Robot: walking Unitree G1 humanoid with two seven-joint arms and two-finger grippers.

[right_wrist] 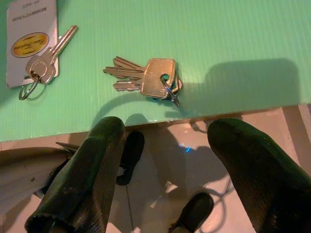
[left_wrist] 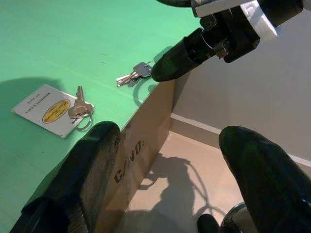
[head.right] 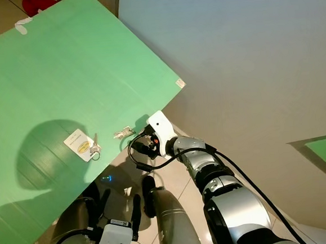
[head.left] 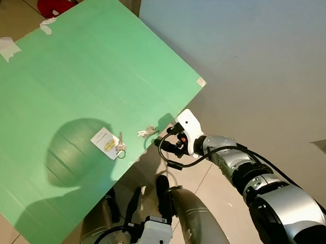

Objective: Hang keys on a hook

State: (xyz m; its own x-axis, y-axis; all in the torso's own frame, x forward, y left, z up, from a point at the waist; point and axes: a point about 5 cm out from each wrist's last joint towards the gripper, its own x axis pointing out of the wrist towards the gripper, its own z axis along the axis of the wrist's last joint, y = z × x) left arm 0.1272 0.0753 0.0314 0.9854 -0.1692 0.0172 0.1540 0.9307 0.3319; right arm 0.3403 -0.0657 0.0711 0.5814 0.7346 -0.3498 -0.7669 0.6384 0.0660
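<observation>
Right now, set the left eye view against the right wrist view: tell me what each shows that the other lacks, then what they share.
Left eye view alone: the red cloth on the floor, two tape patches on the board's far edge, and the right arm reaching to the board's corner.

Right wrist view alone: the ring through the bunch's brass key, seen close.

Both: the green board, the key bunch, the single key on its white tag, and the open right gripper.

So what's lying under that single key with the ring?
A white card with a yellow oval label lies under the single key, on the green board. The part of the card beneath the key is hidden.
</observation>
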